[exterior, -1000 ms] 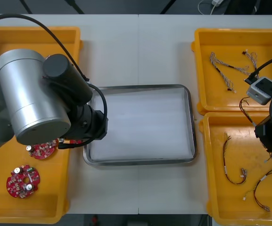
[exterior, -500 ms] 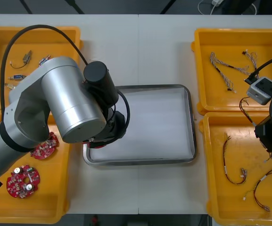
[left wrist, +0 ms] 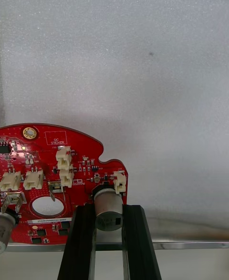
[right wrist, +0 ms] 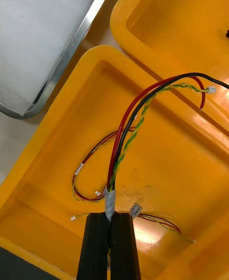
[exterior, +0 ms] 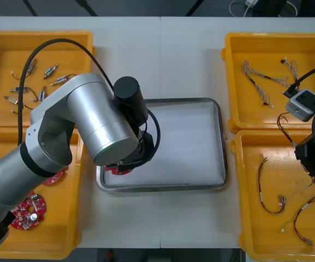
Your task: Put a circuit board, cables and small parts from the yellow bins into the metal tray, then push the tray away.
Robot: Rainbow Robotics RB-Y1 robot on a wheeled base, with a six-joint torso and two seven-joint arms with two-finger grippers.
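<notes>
The left arm is swinging out of the near left yellow bin [exterior: 64,240], at 8 o'clock on the desk [exterior: 162,60], where it was hanging a second ago. It is now carrying its load toward 3 o'clock. The left gripper [left wrist: 109,212] is clamping a round red circuit board [left wrist: 57,175] across a silver cylinder [left wrist: 108,202] that stands on the board's face. The board is now hovering over the white inside of the metal tray [exterior: 221,142], at the tray's 7 o'clock corner. Whether it is already touching the tray floor I cannot tell.

Two other boards [exterior: 29,203] are lying behind in that bin, and the small metal parts [exterior: 31,87] in the far left bin at 10 o'clock are coming back into sight as the arm clears them.

The right gripper [right wrist: 110,222] is not shifting. It is waiting over the near right bin [right wrist: 181,175], at 4 o'clock, pinching a red, black and yellow-green cable [right wrist: 129,137].

So the board's transfer is nearly finishing, with only the release remaining. The cable looks to be going in next.
</notes>
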